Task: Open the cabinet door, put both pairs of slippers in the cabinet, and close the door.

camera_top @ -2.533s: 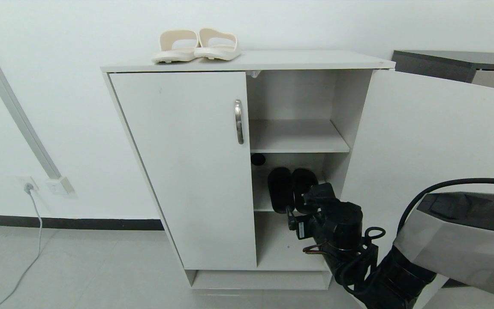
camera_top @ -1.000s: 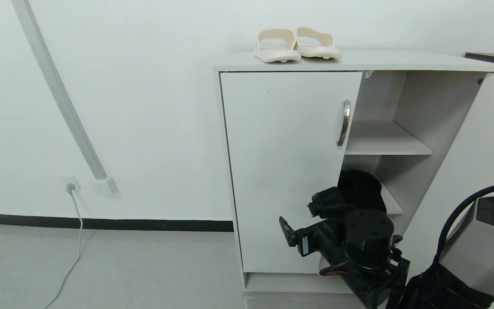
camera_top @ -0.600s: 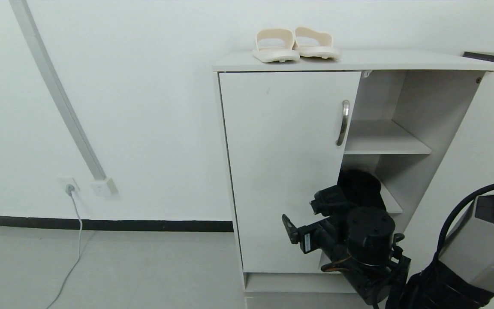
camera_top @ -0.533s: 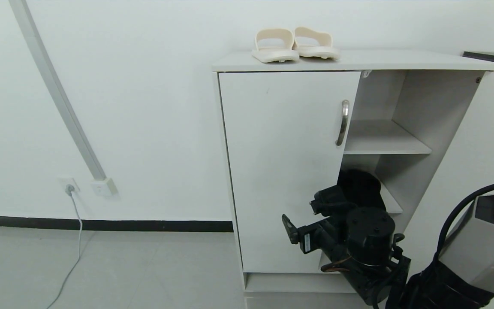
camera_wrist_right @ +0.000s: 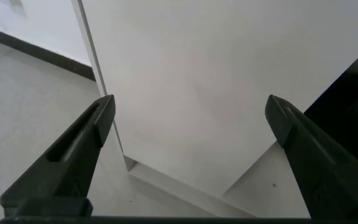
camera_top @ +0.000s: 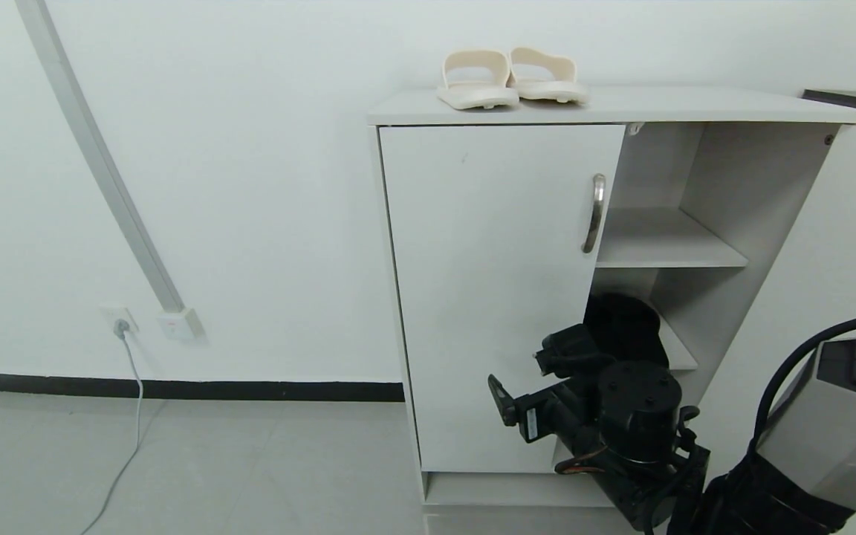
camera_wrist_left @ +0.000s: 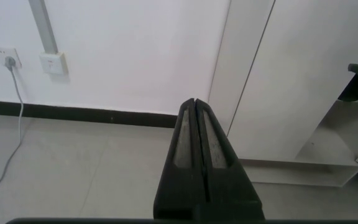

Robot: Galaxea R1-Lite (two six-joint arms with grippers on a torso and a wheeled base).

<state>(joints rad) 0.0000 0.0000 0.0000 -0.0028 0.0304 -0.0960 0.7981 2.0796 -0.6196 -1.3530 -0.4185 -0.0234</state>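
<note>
A white cabinet [camera_top: 695, 104] stands against the wall. Its left door [camera_top: 487, 297] is shut, its right door [camera_top: 837, 245] swung wide. A cream pair of slippers [camera_top: 511, 78] sits on the cabinet top. A black pair of slippers [camera_top: 625, 327] lies on the middle shelf inside, partly hidden by my right arm. My right gripper [camera_top: 536, 375] [camera_wrist_right: 189, 102] hangs open and empty in front of the left door's lower right corner. My left gripper [camera_wrist_left: 194, 106] is shut on nothing, over the floor left of the cabinet base.
The upper shelf [camera_top: 666, 245] is bare. A metal handle [camera_top: 596, 213] runs down the left door's edge. On the wall to the left are a slanted conduit [camera_top: 93, 156] and an outlet [camera_top: 122, 324] with a cable [camera_top: 127, 453] trailing over the grey floor.
The head camera has shifted, so the cabinet now sits at the right. My right gripper has drawn back from the black slippers on the shelf. It has barely moved in the last second.
</note>
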